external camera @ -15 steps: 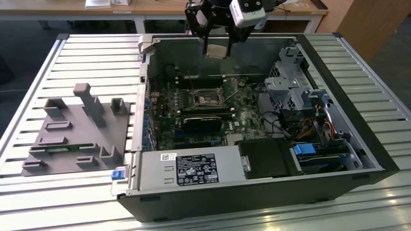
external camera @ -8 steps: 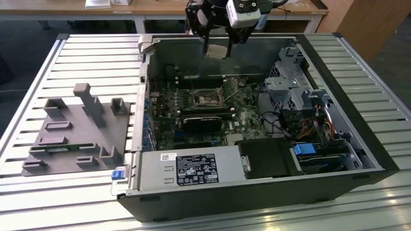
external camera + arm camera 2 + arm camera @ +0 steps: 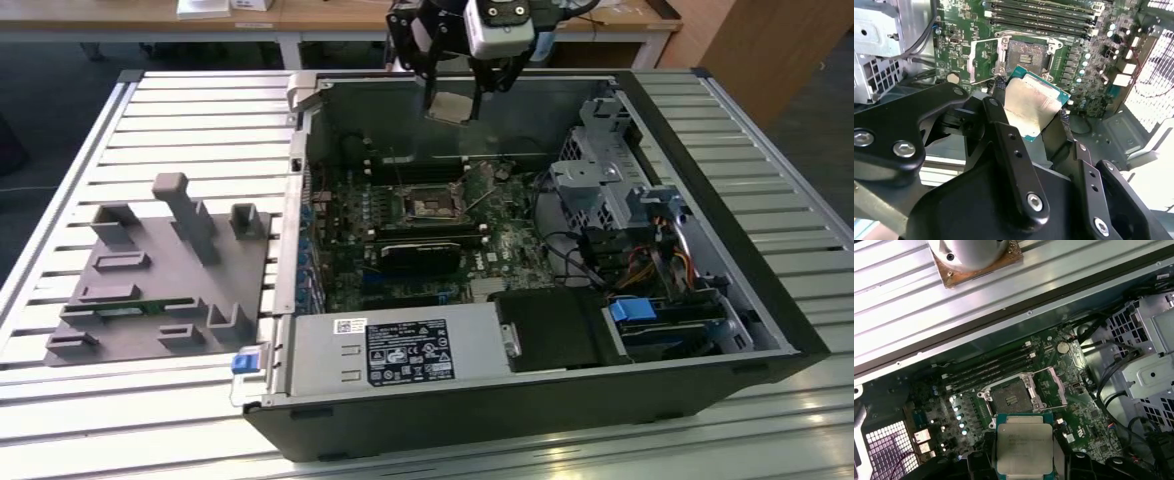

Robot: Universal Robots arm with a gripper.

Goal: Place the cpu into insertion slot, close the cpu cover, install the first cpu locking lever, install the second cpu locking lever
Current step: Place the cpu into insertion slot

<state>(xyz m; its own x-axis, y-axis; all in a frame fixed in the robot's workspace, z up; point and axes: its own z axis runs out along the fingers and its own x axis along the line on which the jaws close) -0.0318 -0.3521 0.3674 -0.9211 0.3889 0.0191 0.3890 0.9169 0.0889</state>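
Your gripper (image 3: 450, 98) hangs with its tips pointing downward. Its two black fingers (image 3: 999, 116) are closed against opposite edges of the chip (image 3: 1024, 447), pinching it between the tips.

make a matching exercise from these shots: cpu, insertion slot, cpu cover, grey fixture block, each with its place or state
Things
1. cpu
2. insertion slot
3. cpu cover
4. grey fixture block

Place or state
A. swung open beside the slot
B. outside the computer case, on the exterior view's left
C. gripped by the pincer, above the motherboard
D. empty and uncovered, on the motherboard

Pairs: 1-C, 2-D, 3-A, 4-B
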